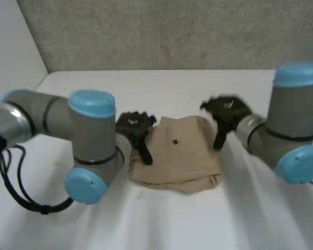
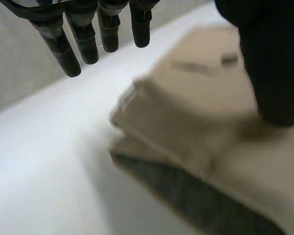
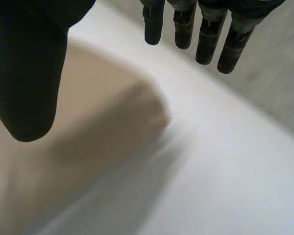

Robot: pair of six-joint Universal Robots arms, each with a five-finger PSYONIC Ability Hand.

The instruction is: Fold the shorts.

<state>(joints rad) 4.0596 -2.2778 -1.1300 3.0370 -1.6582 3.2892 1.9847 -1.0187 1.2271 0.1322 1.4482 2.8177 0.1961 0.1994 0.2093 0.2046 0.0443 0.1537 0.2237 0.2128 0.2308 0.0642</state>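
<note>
Tan cloth shorts (image 1: 182,156) folded, layered, squarish; left robot hand (image 1: 134,126), right robot hand (image 1: 227,110) released, fingers straight.

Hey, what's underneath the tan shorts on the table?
The shorts lie in folded layers on the white table, which shows beside them. The patch right beneath them, and anything between the layers, is covered.

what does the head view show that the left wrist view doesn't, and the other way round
Head view: the whole outline of the folded tan fabric shorts, a dark round button on them, and the black right hand beside the shorts.
Left wrist view: the stacked layers along the shorts' folded edge, seen close, and straight fingers over the table beside the cloth.
Both: the shorts, the white table and the black left hand.
</note>
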